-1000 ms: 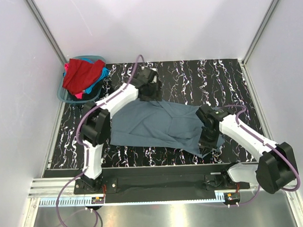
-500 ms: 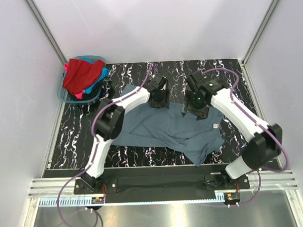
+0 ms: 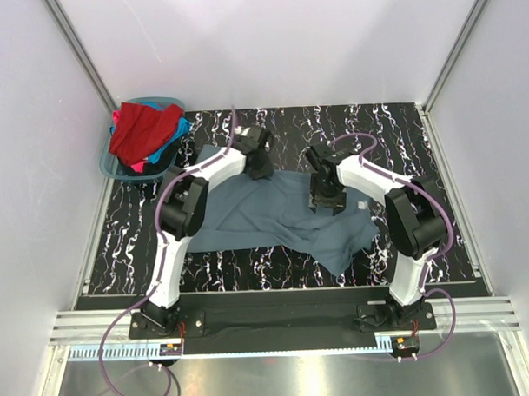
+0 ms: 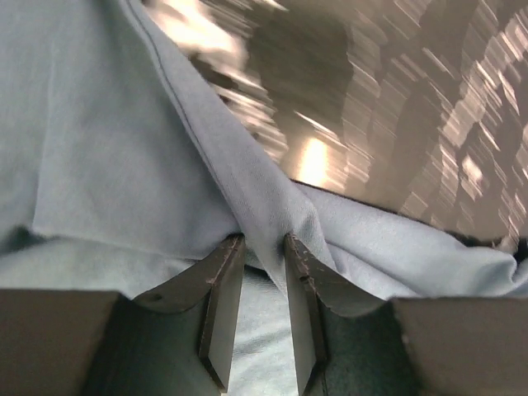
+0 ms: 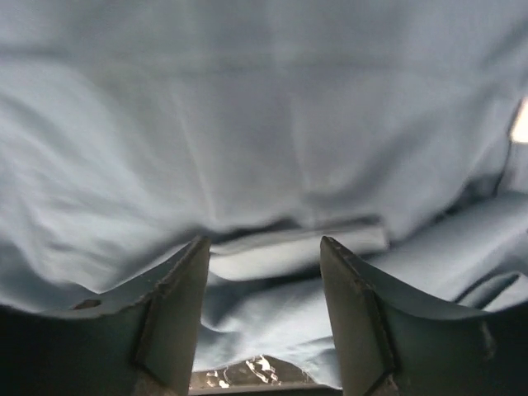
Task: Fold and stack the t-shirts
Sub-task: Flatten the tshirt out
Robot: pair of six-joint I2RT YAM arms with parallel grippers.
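Atop marbled black table (image 3: 392, 128) (white-walled) sprawls slate t-shirt (image 3: 248, 212).

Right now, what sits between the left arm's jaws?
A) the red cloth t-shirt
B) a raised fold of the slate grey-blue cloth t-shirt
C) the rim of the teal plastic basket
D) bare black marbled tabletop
B: in the left wrist view a ridge of the slate grey-blue cloth t-shirt runs up between the left arm's jaws, which stand narrow on either side of it.

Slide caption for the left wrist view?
Left claw straddles a raised fold of the grey-blue t-shirt on the marbled table.
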